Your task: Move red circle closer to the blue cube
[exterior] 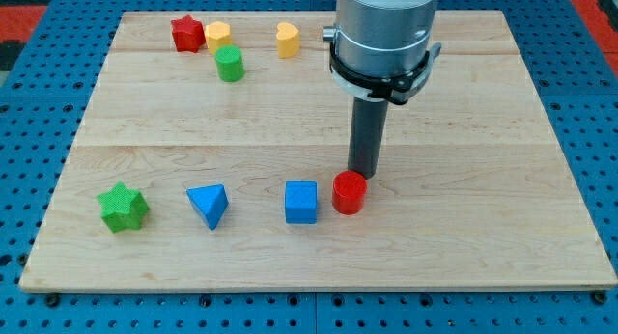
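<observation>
The light wooden tabletop (319, 122) fills most of the frame, and it sits on a blue board with little holes (29, 160).

My tip (363, 172) is the bottom end of a straight dark rod that hangs down from a big grey arm (382, 30) at the top of the frame. There are no fingers on this arm, only the rod, so nothing here can be apart or together. My tip is right at the top edge of the red round plastic block (350, 192), and it looks like it touches it.

The red round block sits a little below the middle of the frame. The blue plastic cube (301, 202) is just beside it on the left. They are near, but they do not touch.

Further left in the same low row is a blue plastic triangle block (209, 205). A green plastic star block (123, 208) is at the lower left.

At the upper left, a red plastic star block (186, 33) is touching a yellow plastic block (217, 35). A green round plastic block (230, 63) sits just below the yellow one. A yellow plastic heart block (287, 40) is to the right of them, a little apart.
</observation>
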